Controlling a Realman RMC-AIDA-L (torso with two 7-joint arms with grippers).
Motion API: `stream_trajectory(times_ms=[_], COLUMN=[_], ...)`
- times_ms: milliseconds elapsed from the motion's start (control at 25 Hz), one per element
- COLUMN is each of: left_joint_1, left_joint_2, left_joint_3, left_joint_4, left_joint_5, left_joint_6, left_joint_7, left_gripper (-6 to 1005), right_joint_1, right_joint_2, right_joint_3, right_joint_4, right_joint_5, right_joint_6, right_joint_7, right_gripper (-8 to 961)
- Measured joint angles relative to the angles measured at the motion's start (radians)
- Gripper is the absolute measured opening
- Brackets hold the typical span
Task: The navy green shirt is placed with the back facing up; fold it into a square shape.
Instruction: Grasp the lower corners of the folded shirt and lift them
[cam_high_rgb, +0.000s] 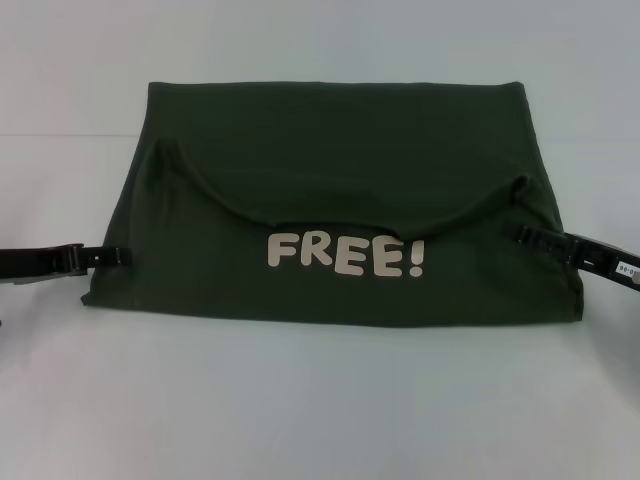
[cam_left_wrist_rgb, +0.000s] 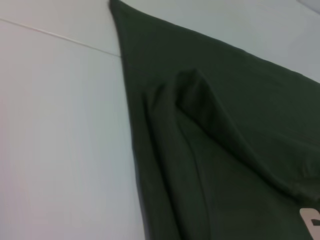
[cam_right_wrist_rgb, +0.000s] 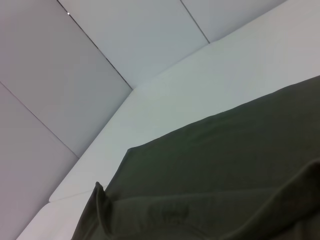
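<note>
The navy green shirt (cam_high_rgb: 340, 170) lies flat on the white table, wider than it is deep. A near layer is folded up over it, so the cream letters "FREE!" (cam_high_rgb: 345, 256) face up near the front edge. That layer's curved upper edge ends in a raised corner on each side. My left gripper (cam_high_rgb: 118, 256) lies low at the shirt's left edge, level with the letters. My right gripper (cam_high_rgb: 524, 236) reaches in from the right and its tip overlaps the shirt's right edge. The left wrist view shows the shirt's (cam_left_wrist_rgb: 210, 150) folded left corner, the right wrist view its (cam_right_wrist_rgb: 225, 165) far edge.
The white table (cam_high_rgb: 320, 400) stretches around the shirt, with a bare strip in front of it. A white wall (cam_right_wrist_rgb: 60, 75) of panels rises behind the table's far edge.
</note>
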Motion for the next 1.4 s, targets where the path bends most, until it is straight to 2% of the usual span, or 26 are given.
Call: stream_trajectory(times_ms=[520,1400], left_joint_1=[-0.007,-0.027], left_joint_2=[-0.009,-0.008], left_joint_3=[0.036,0.086], left_joint_4=[-0.015,-0.001], left_joint_5=[0.002,0.052], left_joint_6=[-0.011,0.009], left_joint_7=[0.001,-0.051], left_gripper=[840,824], right_joint_1=[0.004,0.012], right_joint_2=[0.002,0.004], right_joint_3=[-0.022,-0.024], right_joint_4=[0.005,0.004], right_joint_5=[0.000,-0.001], right_joint_6=[0.014,0.025], right_joint_7=[0.001,0.003], right_gripper=[938,937])
